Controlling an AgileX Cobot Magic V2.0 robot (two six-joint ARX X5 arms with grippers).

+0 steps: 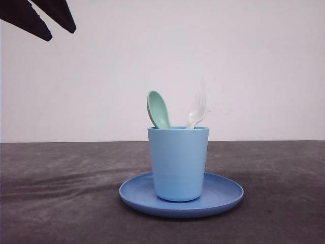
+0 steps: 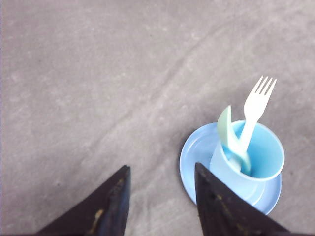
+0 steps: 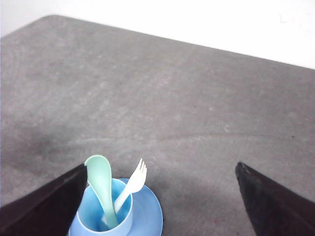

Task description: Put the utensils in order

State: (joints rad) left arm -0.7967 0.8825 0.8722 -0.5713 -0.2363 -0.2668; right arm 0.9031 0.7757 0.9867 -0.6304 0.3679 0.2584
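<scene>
Front view, left to right. At your upper left, the two dark tapered fingers of the left gripper (image 1: 48, 23) hang high above the dark grey table (image 1: 51, 203), well apart from everything on it. In the left wrist view you see the same gripper (image 2: 160, 196) with its jaws spread and nothing between them; the bare table shows in the gap.

Near the middle of the table lies a round blue plastic plate (image 1: 137, 195), flat, with a low raised rim. On its centre stands a light blue plastic cup (image 1: 177, 162), upright.

Both utensils stand inside this cup, handles down. The pale mint-green plastic spoon (image 1: 158, 109) rises at the cup's left side, its oval bowl above the rim and tilted left. The white plastic fork (image 1: 197, 113) rises at the cup's right side, tines up, leaning slightly right. In the left wrist view you see the spoon (image 2: 227, 135) and fork (image 2: 256, 105) crossing inside the cup (image 2: 266, 157), which rests on the plate (image 2: 194, 157).

In the right wrist view, the right gripper (image 3: 160, 196) hovers above the table (image 3: 197, 98) with its jaws set wide apart, grasping nothing. One finger (image 3: 49, 206) sits just beside the cup (image 3: 83, 216) in that picture; they do not touch. There too the spoon (image 3: 101, 184) and fork (image 3: 134, 182) stand in the cup on the plate (image 3: 147, 214).
</scene>
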